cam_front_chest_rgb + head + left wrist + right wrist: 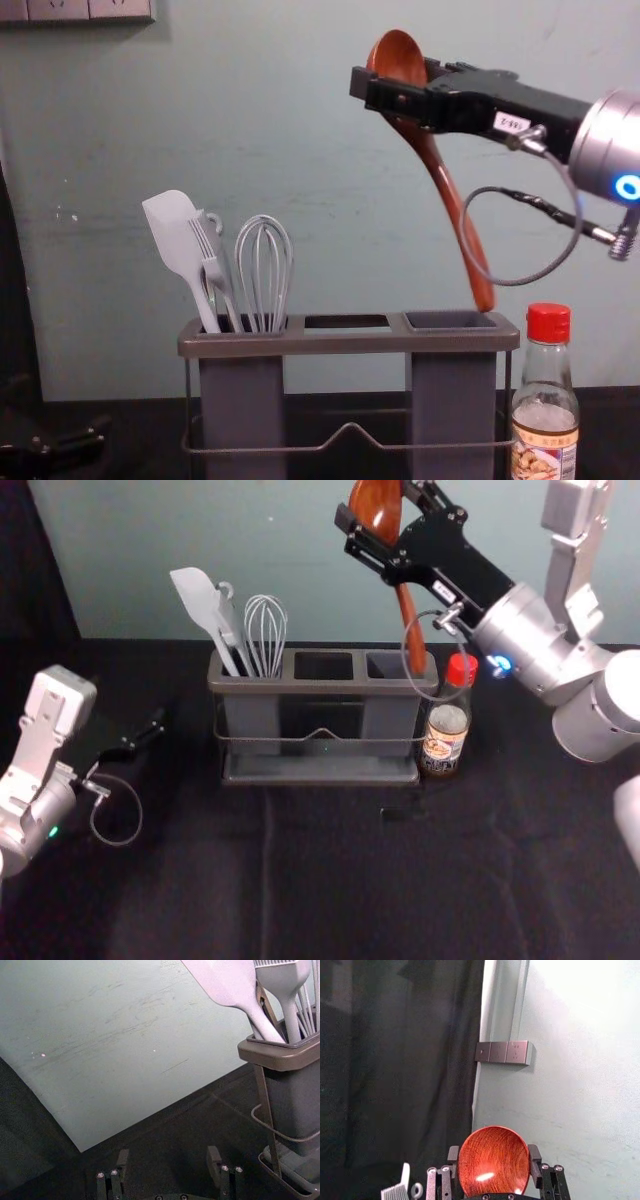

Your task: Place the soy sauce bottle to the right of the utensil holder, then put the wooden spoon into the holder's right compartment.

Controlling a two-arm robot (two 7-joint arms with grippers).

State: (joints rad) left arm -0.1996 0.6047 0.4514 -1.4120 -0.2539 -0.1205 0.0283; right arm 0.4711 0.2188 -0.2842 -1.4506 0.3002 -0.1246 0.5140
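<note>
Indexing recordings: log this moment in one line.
right gripper holds wooden spoon, handle near right compartment | soy sauce bottle right of holder | left gripper open

- One utensil holder, with three openings along its top: left, middle, right.
- Four pale utensils standing in the holder's left opening: one spatula, one whisk, one brush-like utensil and one ring-ended utensil.
- One wooden spoon, at the holder's right end, its bowl above it.
- One soy sauce bottle, just beside the holder on its right.
- Two grippers: left gripper to the holder's left, right gripper above its right part.
- Three socket panels, high to the holder's left.
</note>
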